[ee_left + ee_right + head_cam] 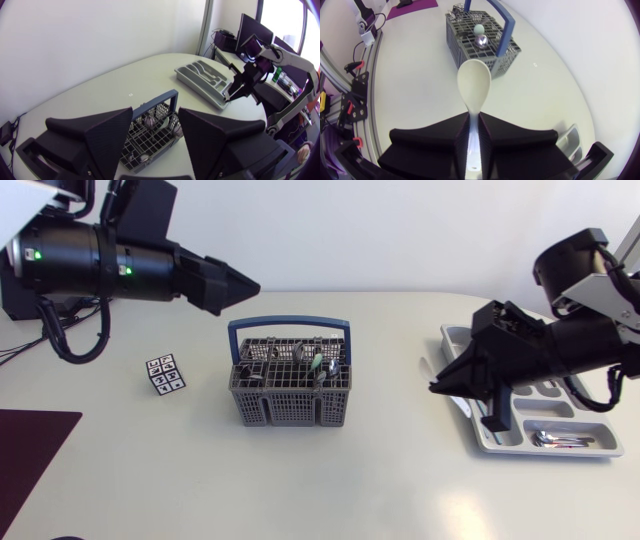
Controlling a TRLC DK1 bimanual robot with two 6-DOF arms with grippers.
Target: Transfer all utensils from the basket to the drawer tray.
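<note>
A grey wire basket (290, 395) with a blue handle stands mid-table and holds several utensils (318, 365), among them metal spoons. My left gripper (240, 285) hangs open above and behind the basket's left end; in the left wrist view the basket (150, 132) shows between its spread fingers (100, 135). My right gripper (475, 132) is shut on the handle of a white spoon (475, 87), whose bowl sticks out ahead of it toward the basket (480, 37). This gripper (442, 387) hovers at the left edge of the grey drawer tray (500, 442).
Metal utensils (560, 440) lie in the tray's front compartment. A small patterned cube (165, 374) sits left of the basket. A dark mat (30, 440) covers the front left corner. Bare table lies between basket and tray.
</note>
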